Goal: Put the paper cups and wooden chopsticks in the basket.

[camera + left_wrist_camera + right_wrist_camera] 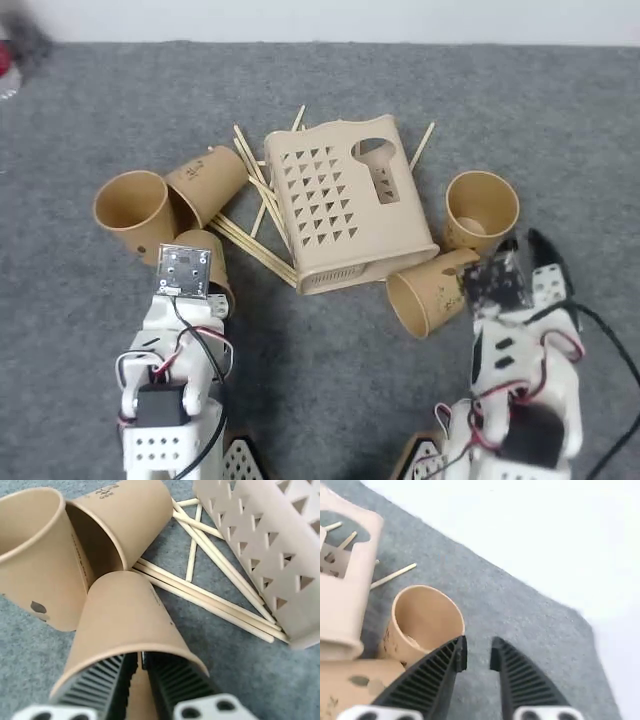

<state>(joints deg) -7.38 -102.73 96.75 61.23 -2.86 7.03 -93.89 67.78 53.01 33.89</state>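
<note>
The basket (345,205) lies on its side in the middle of the grey tabletop (330,380). Chopsticks (255,245) lie spread out beside and behind it. On its left are a standing cup (130,213), a tipped cup (205,183) and a near cup (125,625). The left gripper (141,661) pokes into the near cup's mouth, fingers almost together. On the basket's right are a right cup (422,622), which stands up, and a fallen cup (430,290). The right gripper (478,652) is a little apart and holds nothing, just beside the right cup

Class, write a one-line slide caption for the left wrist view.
Left gripper shut on nothing in the mouth of a tipped paper cup, wooden chopsticks and the basket lying beyond.
</note>
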